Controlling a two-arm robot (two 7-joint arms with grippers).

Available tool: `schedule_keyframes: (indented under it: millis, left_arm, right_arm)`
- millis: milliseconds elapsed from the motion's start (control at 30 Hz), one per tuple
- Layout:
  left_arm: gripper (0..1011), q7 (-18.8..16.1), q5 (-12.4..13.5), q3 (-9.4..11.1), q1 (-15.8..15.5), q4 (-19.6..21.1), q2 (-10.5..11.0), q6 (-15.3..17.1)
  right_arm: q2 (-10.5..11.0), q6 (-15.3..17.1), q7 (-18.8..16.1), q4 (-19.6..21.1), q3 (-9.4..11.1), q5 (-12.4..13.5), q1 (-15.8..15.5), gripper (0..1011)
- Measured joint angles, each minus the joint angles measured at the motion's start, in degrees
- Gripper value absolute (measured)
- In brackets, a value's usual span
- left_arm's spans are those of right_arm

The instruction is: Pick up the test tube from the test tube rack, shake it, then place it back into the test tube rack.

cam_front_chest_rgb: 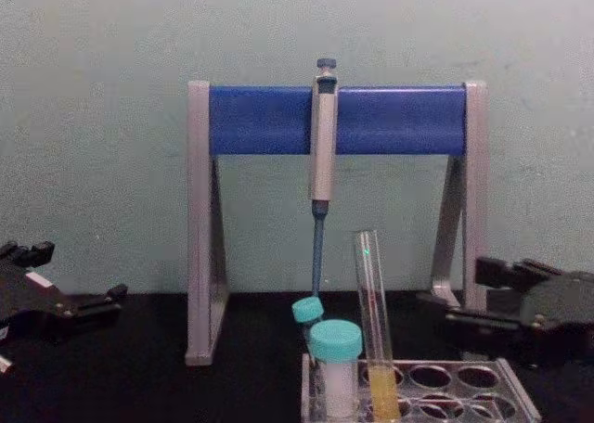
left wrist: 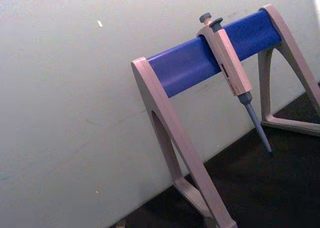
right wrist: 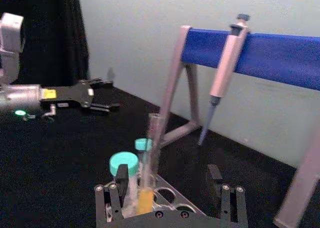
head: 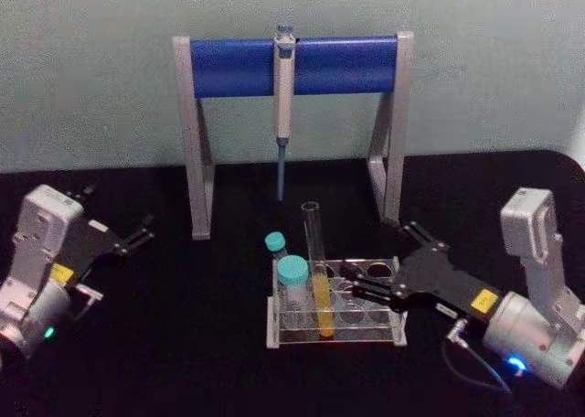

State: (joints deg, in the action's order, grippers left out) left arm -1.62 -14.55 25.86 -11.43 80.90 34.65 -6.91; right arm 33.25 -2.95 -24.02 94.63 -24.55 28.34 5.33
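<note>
Black right pincer [head: 353, 283], jaws spread wide, hovers over the right-hand holes of the test tube rack [head: 395, 333], mid-bench [head: 183, 344]. The test tube [head: 319, 261] stands upright in the rack just left of its tips, in line with the gap. Left pincer [head: 139, 234], open, idles near the left edge, well apart.

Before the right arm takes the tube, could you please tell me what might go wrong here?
The test tube is uncapped and holds yellow liquid, so shaking could spill it. The wide teal-capped tube stands right beside it; the open right gripper, on its other side, might push one against the other. The test tube leans in the test tube rack, so an off-centre grip could drag the rack. The left gripper is parked far left.
</note>
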Motion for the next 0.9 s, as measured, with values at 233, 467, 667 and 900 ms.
schedule_keyframes:
  millis: [233,467,667,900]
  left_arm:
    - [1001,0.00,0.00,0.00,0.00,0.00,0.00,0.00]
    - [1001,0.00,0.00,0.00,0.00,0.00,0.00,0.00]
    - [1001,0.00,0.00,0.00,0.00,0.00,0.00,0.00]
    - [1001,0.00,0.00,0.00,0.00,0.00,0.00,0.00]
  right_arm:
    - [-2.62,1.99,-3.98,-3.22,-1.34,0.30,3.76,1000]
    - [-4.79,3.48,-6.11,-6.33,-2.63,-0.38,6.96,1000]
    - [-6.35,4.66,-6.98,-8.92,-3.50,-0.52,8.91,1000]
    - [-7.61,5.08,-7.77,-11.25,-4.18,-0.32,10.54,1000]
